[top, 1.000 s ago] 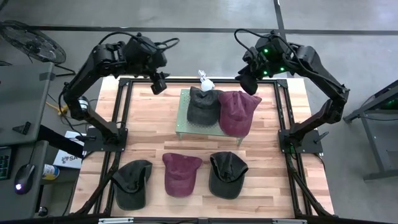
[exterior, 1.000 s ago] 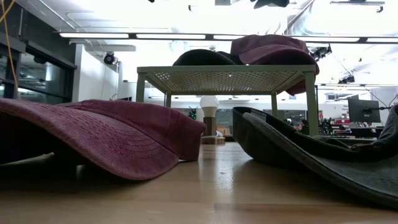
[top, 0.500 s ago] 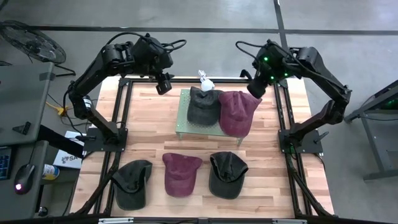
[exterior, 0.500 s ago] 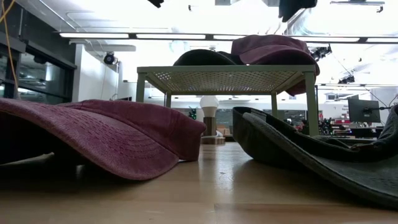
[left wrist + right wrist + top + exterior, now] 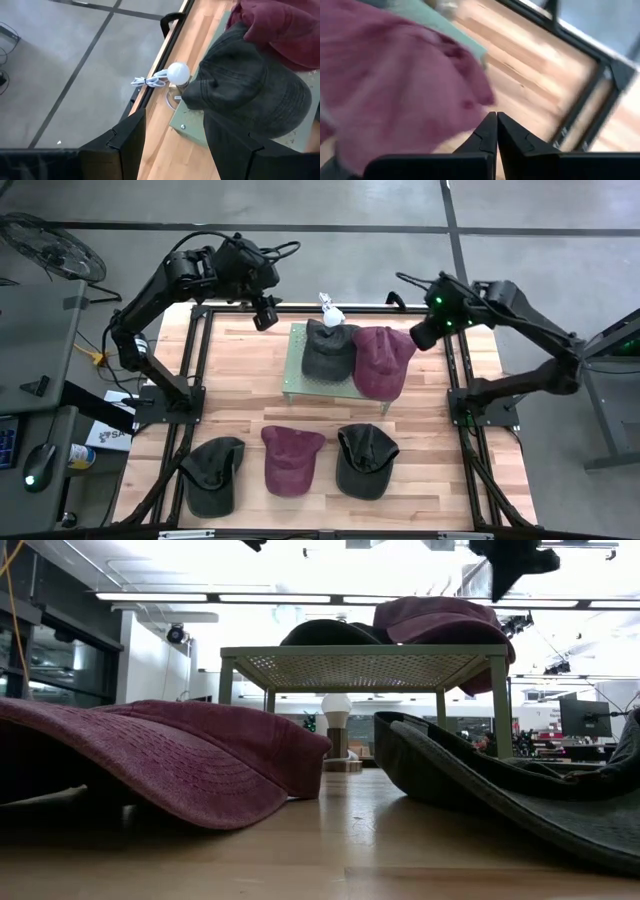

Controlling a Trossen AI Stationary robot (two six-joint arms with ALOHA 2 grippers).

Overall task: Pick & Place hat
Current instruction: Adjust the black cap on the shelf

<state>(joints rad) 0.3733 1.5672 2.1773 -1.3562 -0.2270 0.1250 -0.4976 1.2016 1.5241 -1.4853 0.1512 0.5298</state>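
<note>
The wooden tabletop stands on a grey concrete floor crossed by dark seam lines. A fan sits on that floor beyond one corner. Across the room, long ceiling light strips glow brightly, a white wall rises behind, and a monitor stands far off.

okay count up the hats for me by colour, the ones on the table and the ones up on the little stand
Dark grey hats: 3, one on the stand, two on the table.
Maroon hats: 2, one on the stand, one on the table.
Total: 5 hats.
</note>
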